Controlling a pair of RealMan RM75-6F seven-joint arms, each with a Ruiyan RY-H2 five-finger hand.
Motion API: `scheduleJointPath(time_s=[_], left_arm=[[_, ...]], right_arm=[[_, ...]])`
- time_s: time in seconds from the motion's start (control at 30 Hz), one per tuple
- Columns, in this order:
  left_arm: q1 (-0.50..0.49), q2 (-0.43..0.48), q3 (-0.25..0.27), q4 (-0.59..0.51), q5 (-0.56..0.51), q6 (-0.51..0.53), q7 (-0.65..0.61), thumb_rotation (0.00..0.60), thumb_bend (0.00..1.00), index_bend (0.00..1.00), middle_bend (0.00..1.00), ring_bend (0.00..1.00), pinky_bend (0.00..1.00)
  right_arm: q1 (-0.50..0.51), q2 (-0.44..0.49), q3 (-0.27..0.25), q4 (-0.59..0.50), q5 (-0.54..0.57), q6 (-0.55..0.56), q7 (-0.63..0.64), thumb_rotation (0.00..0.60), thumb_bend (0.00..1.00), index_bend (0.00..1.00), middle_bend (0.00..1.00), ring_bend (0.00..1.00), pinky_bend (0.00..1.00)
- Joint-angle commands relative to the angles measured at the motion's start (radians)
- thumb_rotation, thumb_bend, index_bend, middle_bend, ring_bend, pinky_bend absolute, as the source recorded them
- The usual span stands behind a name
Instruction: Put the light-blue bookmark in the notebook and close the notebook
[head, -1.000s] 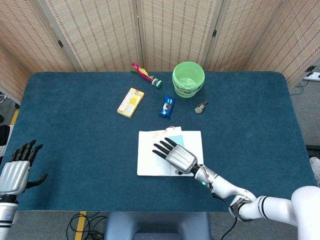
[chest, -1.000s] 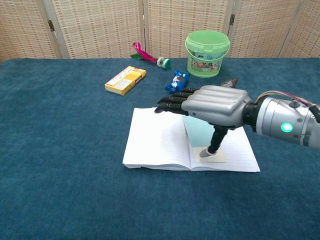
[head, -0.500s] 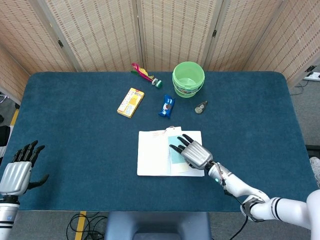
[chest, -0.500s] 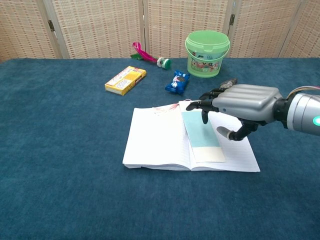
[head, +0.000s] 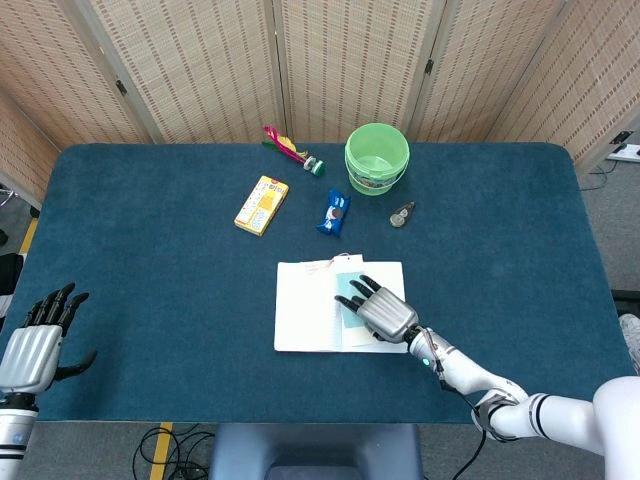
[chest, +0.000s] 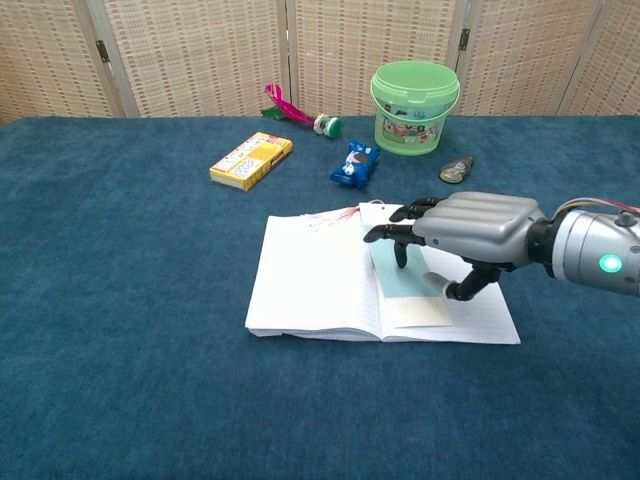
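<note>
The white notebook (head: 305, 318) (chest: 310, 285) lies open on the blue table, near the front middle. The light-blue bookmark (head: 350, 283) (chest: 392, 285) lies on its right page beside the spine. My right hand (head: 380, 310) (chest: 470, 232) hovers palm down over the right page and the bookmark, fingers spread and pointing left, holding nothing; its thumb reaches down to the page. My left hand (head: 35, 335) is at the front left table edge, fingers apart, empty.
At the back stand a green bucket (head: 377, 157) (chest: 414, 105), a blue snack packet (head: 334, 212) (chest: 354, 164), a yellow box (head: 261, 204) (chest: 251, 160), a pink-green toy (head: 290, 149) (chest: 298, 110) and a small dark object (head: 402, 214) (chest: 455, 169).
My right hand drew back to the right off the left page, uncovering the bookmark, then settled lower over the right page. The left hand stayed put.
</note>
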Motion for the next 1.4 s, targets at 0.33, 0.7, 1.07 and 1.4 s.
scheduleJointPath(time_s=[0.33,0.7,1.07,1.4], left_arm=[[-0.001,-0.003,0.001,0.008,0.001,-0.007,-0.011,0.6,0.27,0.14,0.04,0.06,0.14],[0.0,-0.001,0.001,0.012,0.006,-0.005,-0.019,0.6,0.27,0.14,0.04,0.06,0.14],[0.01,0.01,0.003,0.007,0.007,0.004,-0.025,0.6,0.27,0.14,0.04,0.06,0.14],[0.015,0.017,0.007,0.012,-0.003,-0.006,-0.042,0.6,0.27,0.14,0.04,0.06,0.14]], right_arm=[[-0.001,-0.008,-0.007,-0.034,0.011,-0.002,-0.036,0.6,0.56,0.0,0.3,0.0,0.0],[0.011,0.023,0.059,-0.056,0.045,0.038,-0.051,0.6,0.56,0.0,0.28,0.0,0.0],[0.137,-0.055,0.169,0.142,0.202,-0.105,-0.089,0.6,0.55,0.0,0.19,0.0,0.0],[0.204,-0.146,0.163,0.308,0.273,-0.204,-0.094,0.6,0.55,0.0,0.19,0.0,0.0]])
